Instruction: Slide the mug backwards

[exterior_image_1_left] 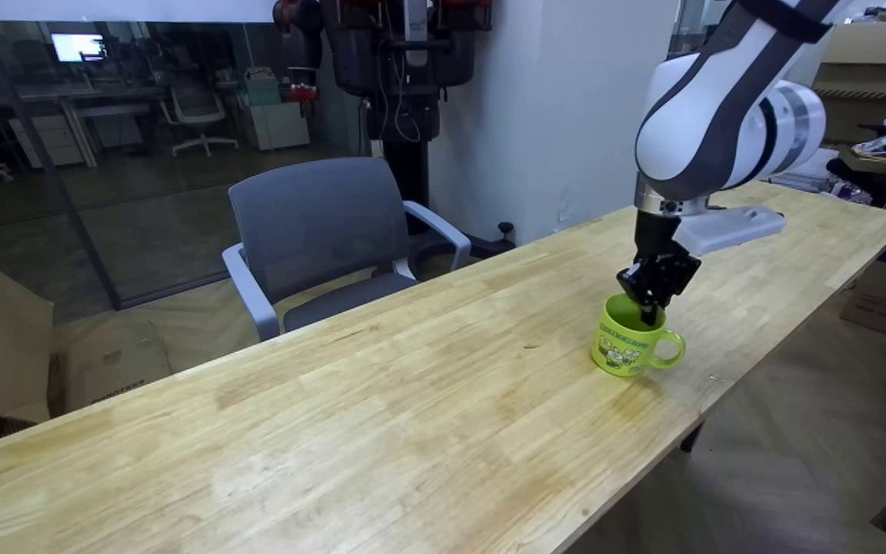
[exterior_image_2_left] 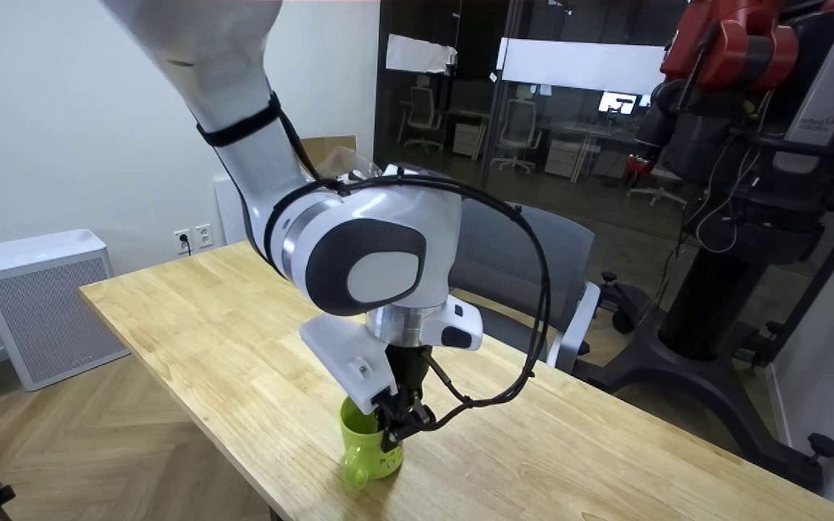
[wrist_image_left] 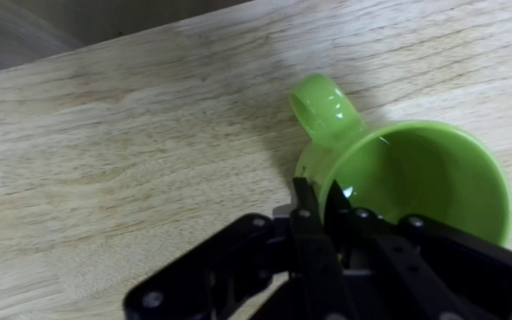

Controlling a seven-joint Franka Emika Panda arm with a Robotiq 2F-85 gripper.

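Note:
The lime-green mug (exterior_image_1_left: 617, 348) stands upright on the wooden table, fairly close to a long edge. It also shows in an exterior view (exterior_image_2_left: 372, 462), partly behind the gripper, and in the wrist view (wrist_image_left: 416, 173). Its handle (wrist_image_left: 327, 111) points towards that table edge. My gripper (exterior_image_1_left: 649, 314) points down at the mug's rim; it also shows in an exterior view (exterior_image_2_left: 390, 438). In the wrist view, the gripper (wrist_image_left: 318, 189) has one finger inside the mug and one outside, closed on the wall between them. The lower part of the inside finger is dark and hard to see.
The wooden table (exterior_image_1_left: 320, 438) is long, and its edge (wrist_image_left: 127, 42) runs near the mug's handle side. A grey chair (exterior_image_1_left: 320, 223) stands at the opposite long side. A dark robot with red parts (exterior_image_2_left: 735, 181) stands beyond the chair. A black cable (exterior_image_2_left: 544, 289) loops beside my wrist.

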